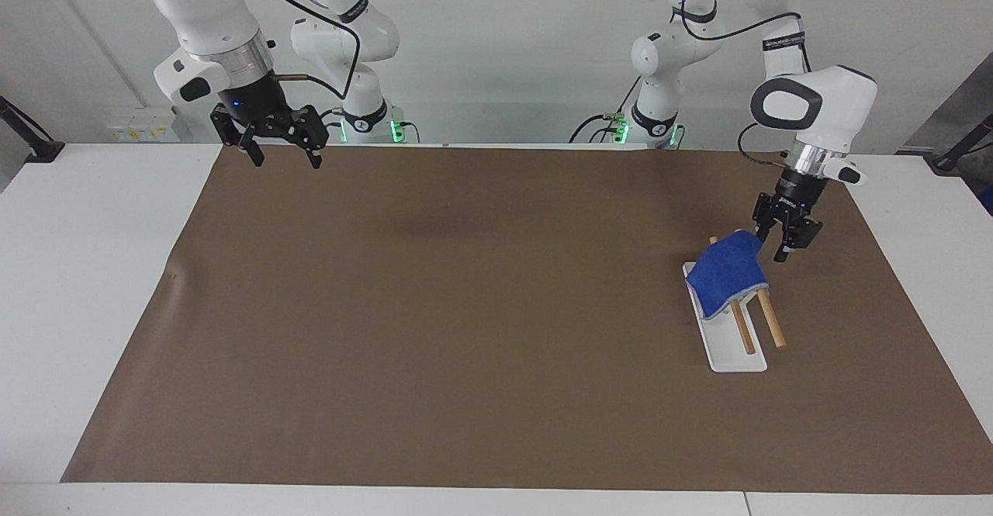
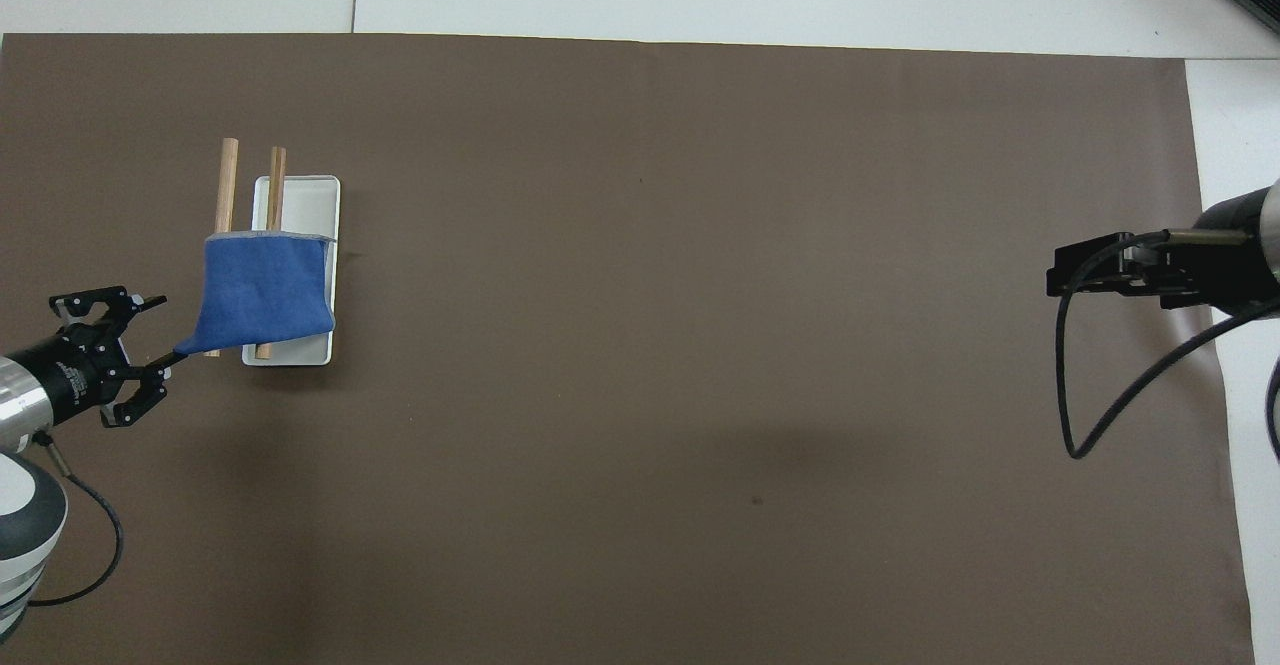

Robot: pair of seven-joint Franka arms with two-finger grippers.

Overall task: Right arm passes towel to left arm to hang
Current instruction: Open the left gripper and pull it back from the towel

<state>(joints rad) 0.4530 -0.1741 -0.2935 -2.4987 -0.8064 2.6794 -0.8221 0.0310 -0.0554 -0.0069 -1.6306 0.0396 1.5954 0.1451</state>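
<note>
The blue towel [image 1: 725, 271] hangs draped over the two wooden rods [image 1: 770, 320] of the white rack [image 1: 735, 354], toward the left arm's end of the table. It also shows in the overhead view [image 2: 265, 290], across the rods [image 2: 228, 180] and the rack [image 2: 308, 207]. My left gripper [image 1: 773, 243] is open beside the towel's raised corner, and it also shows in the overhead view [image 2: 160, 337]. My right gripper [image 1: 284, 157] is open and empty, held up over the brown mat's edge at the right arm's end [image 2: 1052, 275].
A large brown mat [image 1: 465, 306] covers most of the white table [image 1: 85, 268]. A black cable [image 2: 1090, 415] loops down from the right arm's wrist.
</note>
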